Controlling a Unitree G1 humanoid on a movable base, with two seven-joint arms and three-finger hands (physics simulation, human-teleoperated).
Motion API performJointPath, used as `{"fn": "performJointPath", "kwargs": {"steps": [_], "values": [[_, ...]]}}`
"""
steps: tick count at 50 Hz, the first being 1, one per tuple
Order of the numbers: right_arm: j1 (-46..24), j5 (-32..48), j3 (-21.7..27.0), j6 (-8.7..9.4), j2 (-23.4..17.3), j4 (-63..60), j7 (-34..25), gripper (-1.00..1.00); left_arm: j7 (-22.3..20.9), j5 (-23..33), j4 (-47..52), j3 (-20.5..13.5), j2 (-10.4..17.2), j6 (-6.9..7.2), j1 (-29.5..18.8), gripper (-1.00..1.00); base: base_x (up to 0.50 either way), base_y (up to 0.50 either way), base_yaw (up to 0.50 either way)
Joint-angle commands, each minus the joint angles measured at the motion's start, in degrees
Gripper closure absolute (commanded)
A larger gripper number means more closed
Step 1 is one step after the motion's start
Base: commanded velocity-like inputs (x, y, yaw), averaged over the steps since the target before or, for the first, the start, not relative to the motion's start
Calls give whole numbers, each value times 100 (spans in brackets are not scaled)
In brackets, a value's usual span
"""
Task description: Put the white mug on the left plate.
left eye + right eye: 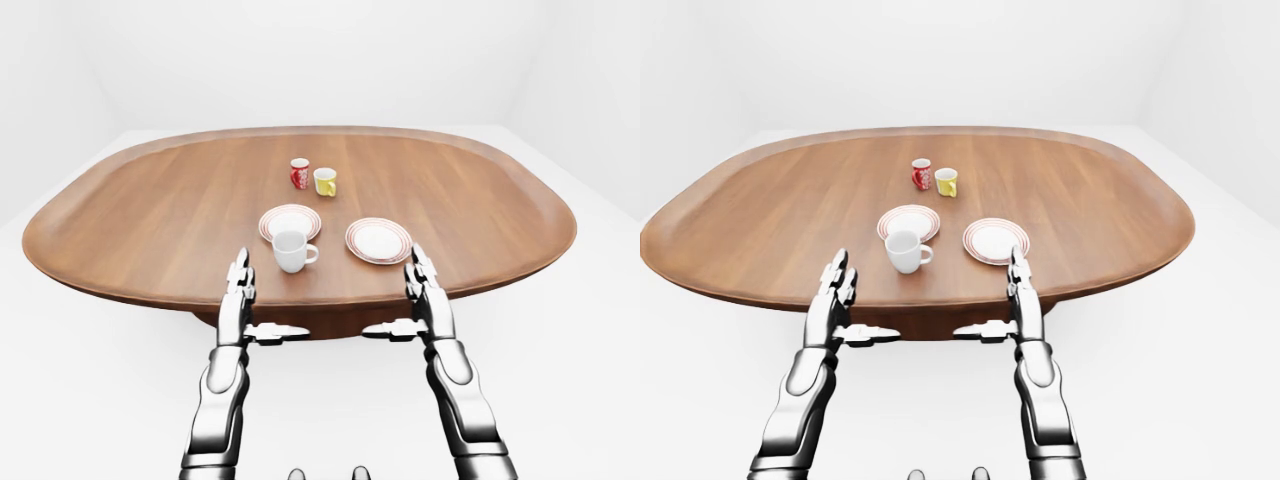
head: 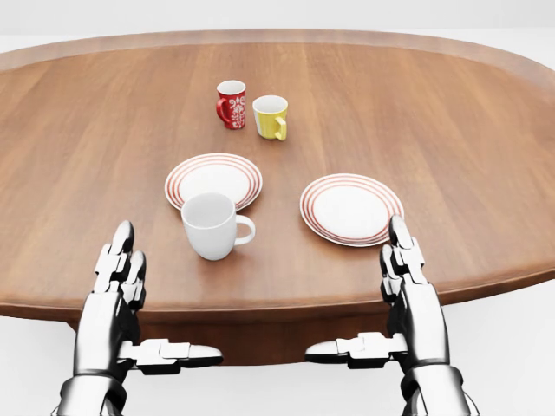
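Your left robot hand (image 2: pixel 117 290) hovers at the surface's (image 2: pixel 78 156) near edge, fingers spread wide, holding nothing. The white mug (image 2: pixel 211 225) stands upright just up and to its right, apart from it, short of the near rim of the left plate (image 2: pixel 213 178), which is bare. Toward the far edge stand a red mug (image 2: pixel 231 104) and a yellow mug (image 2: pixel 270 117). The right plate (image 2: pixel 351 209) holds nothing; your right robot hand (image 2: pixel 408 290) hangs splayed and unladen just below it.
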State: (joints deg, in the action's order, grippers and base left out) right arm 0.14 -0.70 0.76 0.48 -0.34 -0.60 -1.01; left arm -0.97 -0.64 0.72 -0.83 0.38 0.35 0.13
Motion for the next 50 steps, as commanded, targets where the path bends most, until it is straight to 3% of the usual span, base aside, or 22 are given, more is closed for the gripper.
{"fn": "performJointPath", "kwargs": {"steps": [1,2,6,7,8,12,13,14,19,37,50], "values": [[45,-124,106,144,-58,-175,-183,-100,-189,-170,142,-135,51,99,28,-100,0,0,0],[52,-128,105,166,-56,-196,-189,-100,-208,-244,209,-143,39,176,34,-100,0,0,0],[56,-140,118,254,-61,-311,-192,-100,-203,-227,381,-127,54,267,56,-100,0,0,0],[59,-177,129,411,-65,-527,-194,-100,-196,-225,560,-128,63,376,62,-100,0,0,0],[66,-195,133,452,-64,-670,-193,-100,-193,-238,693,-132,62,465,67,-100,0,0,0],[103,-445,211,452,-39,-1805,-122,-100,-170,-362,1912,-179,81,465,75,-100,0,0,0],[78,-833,290,452,1,-2528,-136,-100,-191,-481,2240,-218,71,465,54,-100,0,0,0],[32,-1036,333,452,-14,-2985,-75,-100,-170,-973,3026,-373,19,465,-23,-100,0,0,0],[-90,-1419,410,452,-77,-3705,73,-100,24,-1166,3745,-482,158,465,-194,-100,0,0,0],[-50,-1686,444,452,-140,-4090,-77,-100,7,-1096,3469,-456,141,465,-174,-100,0,0,0],[25,-1570,364,452,-120,-4086,-189,-100,20,-1130,3463,-470,141,465,-174,-100,0,48,0]]}}
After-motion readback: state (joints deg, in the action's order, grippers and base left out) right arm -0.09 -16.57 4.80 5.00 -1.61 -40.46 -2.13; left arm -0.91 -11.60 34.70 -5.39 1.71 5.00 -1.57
